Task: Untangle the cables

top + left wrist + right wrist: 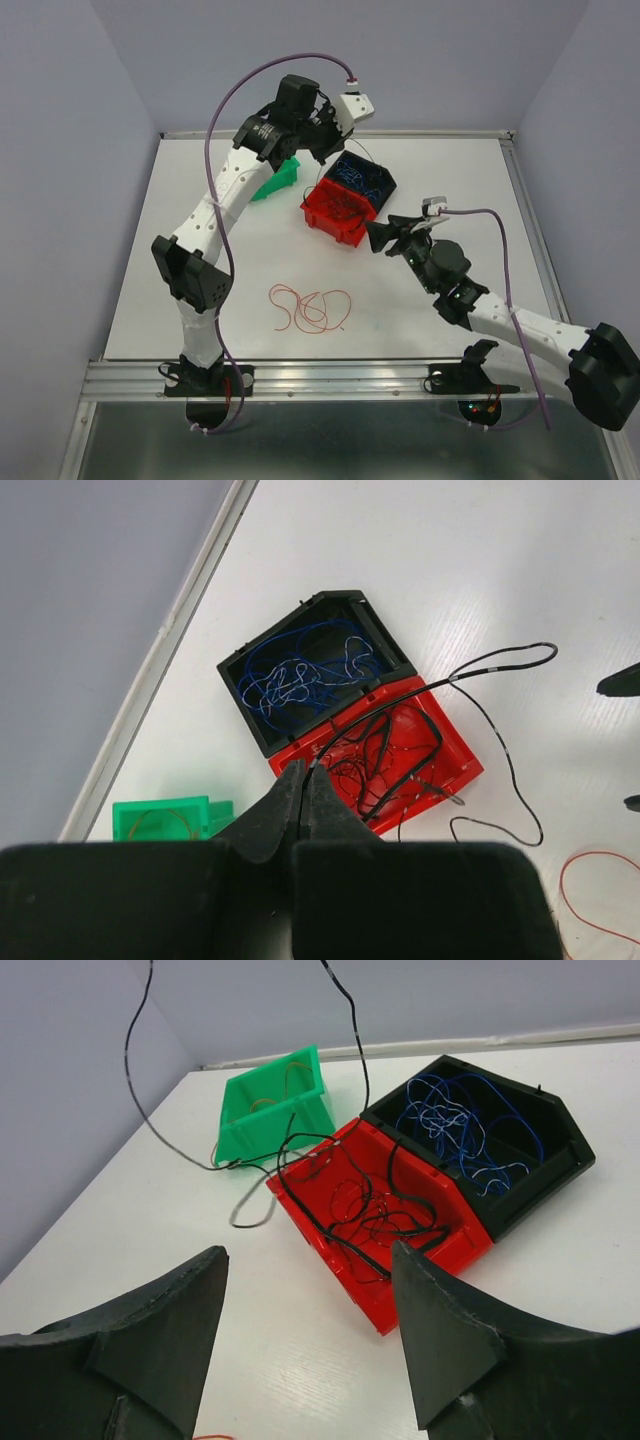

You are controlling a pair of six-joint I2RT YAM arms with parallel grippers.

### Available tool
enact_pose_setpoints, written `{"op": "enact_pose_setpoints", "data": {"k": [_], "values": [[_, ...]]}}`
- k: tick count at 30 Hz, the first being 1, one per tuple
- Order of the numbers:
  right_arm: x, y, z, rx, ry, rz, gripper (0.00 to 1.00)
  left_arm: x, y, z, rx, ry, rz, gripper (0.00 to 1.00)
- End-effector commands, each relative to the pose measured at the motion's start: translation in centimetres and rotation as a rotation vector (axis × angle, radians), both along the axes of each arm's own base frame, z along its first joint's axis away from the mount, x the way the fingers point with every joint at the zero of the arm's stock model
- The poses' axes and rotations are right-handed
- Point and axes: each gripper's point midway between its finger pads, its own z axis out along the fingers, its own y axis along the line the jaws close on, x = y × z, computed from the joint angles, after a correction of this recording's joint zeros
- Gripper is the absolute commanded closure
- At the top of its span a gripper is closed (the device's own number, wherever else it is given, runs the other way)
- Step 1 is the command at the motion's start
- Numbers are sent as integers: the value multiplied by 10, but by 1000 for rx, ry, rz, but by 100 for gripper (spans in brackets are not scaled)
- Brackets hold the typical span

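My left gripper is shut on a thin black cable, held up above the bins at the back of the table. This cable runs from a tangle of black cables in the red bin and loops out over the table. In the right wrist view the black cable rises out of frame. Blue cables lie in the black bin. A loose red cable is coiled on the table near the front. My right gripper stands open and empty, raised, just in front of the red bin.
A green bin with a thin orange-brown wire stands left of the red bin, near the back rail. The three bins touch or nearly touch. White tabletop lies between the bins and the arm bases.
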Motion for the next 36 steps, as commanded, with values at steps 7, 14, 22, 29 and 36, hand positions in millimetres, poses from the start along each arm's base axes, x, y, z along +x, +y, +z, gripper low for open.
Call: {"op": "enact_pose_setpoints", "data": {"k": [7, 14, 22, 29, 36], "values": [[-8, -15, 22, 71, -75, -32, 29, 35, -26, -22, 45, -185, -127, 100], [-14, -22, 26, 82, -95, -36, 29, 34, -27, -69, 74, -247, -196, 100], [-18, -24, 27, 83, -103, -29, 29, 47, -16, -108, 40, -286, -219, 100], [-19, -25, 27, 78, -102, -28, 29, 63, 12, -138, 72, -264, -233, 100], [4, -11, 9, 6, -7, -60, 29, 64, 34, -165, 154, -224, -231, 100]]}}
